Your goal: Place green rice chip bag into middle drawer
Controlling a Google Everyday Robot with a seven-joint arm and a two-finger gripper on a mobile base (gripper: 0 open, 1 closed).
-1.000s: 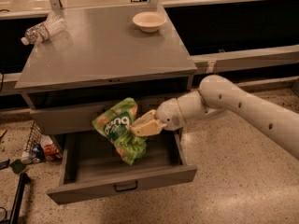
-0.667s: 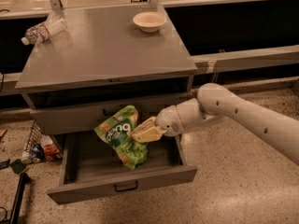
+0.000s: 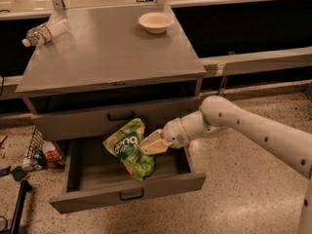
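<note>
1. My gripper (image 3: 148,145) is clamped on the right edge of the chip bag (image 3: 124,147).
2. Bag: bright green, crinkled, white lettering, tan patches; hangs tilted, left of my jaws.
3. Drawer (image 3: 122,195): pulled open, below my jaws.

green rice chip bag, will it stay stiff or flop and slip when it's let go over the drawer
Probably floppy: the green rice chip bag droops crumpled from the gripper, which pinches its right edge over the open middle drawer. Likely light, since one edge pinch carries it. Its crinkly film looks slick, so it may slide on landing.
</note>
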